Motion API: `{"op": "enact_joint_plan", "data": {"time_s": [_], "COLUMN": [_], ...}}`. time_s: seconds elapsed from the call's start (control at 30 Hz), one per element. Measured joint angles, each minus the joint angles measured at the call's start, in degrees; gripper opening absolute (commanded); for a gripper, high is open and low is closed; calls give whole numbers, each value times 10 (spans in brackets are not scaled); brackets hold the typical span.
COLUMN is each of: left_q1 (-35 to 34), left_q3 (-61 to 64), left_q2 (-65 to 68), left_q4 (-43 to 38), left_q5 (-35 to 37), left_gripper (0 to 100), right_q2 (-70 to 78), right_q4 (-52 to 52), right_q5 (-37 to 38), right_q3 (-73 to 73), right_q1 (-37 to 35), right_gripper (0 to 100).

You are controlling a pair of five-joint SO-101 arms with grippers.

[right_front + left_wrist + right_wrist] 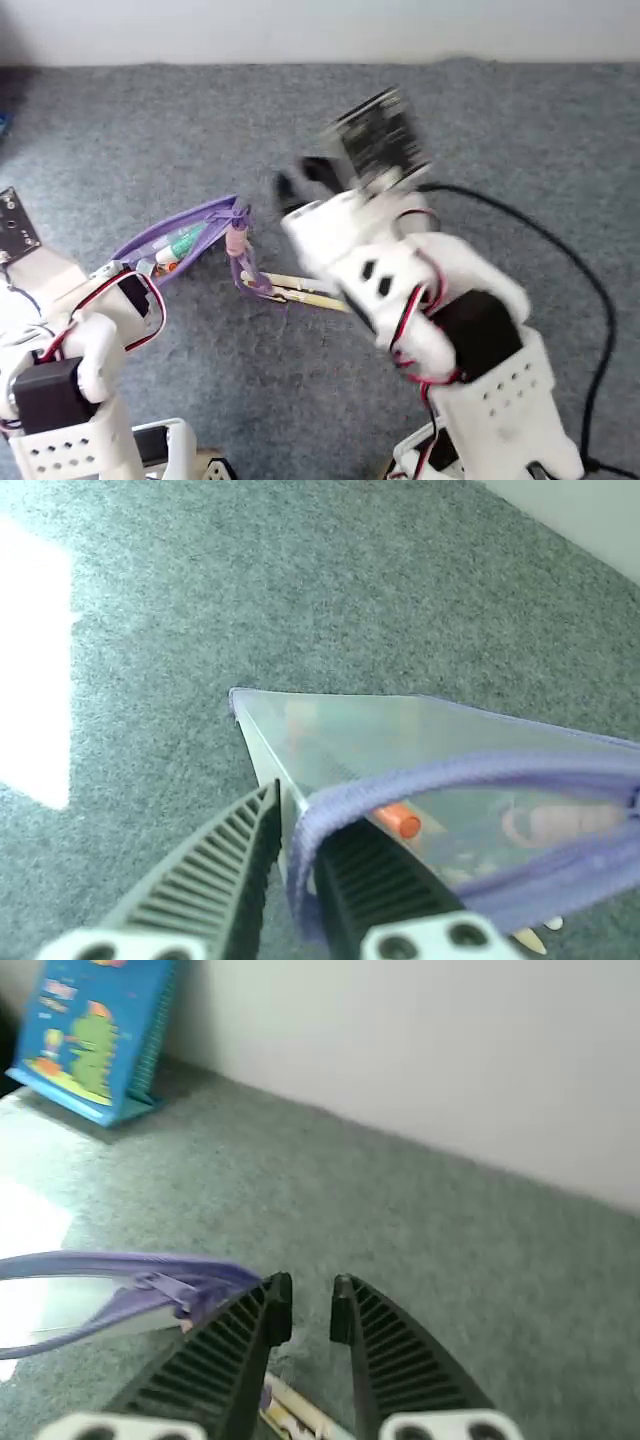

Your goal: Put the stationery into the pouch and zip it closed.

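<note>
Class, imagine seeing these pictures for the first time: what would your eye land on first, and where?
The clear plastic pouch with a purple zip edge sits left of centre on the grey carpet, one end pinched in the left hand. The right hand hangs open by its other end, near pale pencil-like sticks.
</note>
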Motion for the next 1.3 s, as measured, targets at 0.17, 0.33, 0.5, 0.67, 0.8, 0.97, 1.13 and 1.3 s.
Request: {"op": "enact_joint_plan", "data": {"time_s": [0.17, 0.33, 0.5, 0.67, 0.8, 0.97, 1.13, 1.3], "left_q1": [0, 0, 0, 0, 0, 0, 0, 0], "left_q3": [0, 0, 0, 0, 0, 0, 9, 9], "left_q2": [0, 0, 0, 0, 0, 0, -5, -5], "left_q4": [0, 0, 0, 0, 0, 0, 0, 0], "left_q5": [0, 0, 0, 0, 0, 0, 0, 0], "left_gripper": [13, 13, 13, 13, 13, 13, 13, 13], "right_q2": [50, 136, 240, 342, 411, 480, 529, 578], "right_q4": [70, 79, 79, 78, 56, 44, 40, 21], "right_q5": [-33, -19, 47, 132, 164, 179, 179, 179], "right_q3": [57, 80, 83, 83, 83, 60, 17, -12], "right_q1": [59, 70, 69, 69, 69, 64, 33, 17], "right_gripper": [66, 78, 220, 275, 254, 254, 253, 253]}}
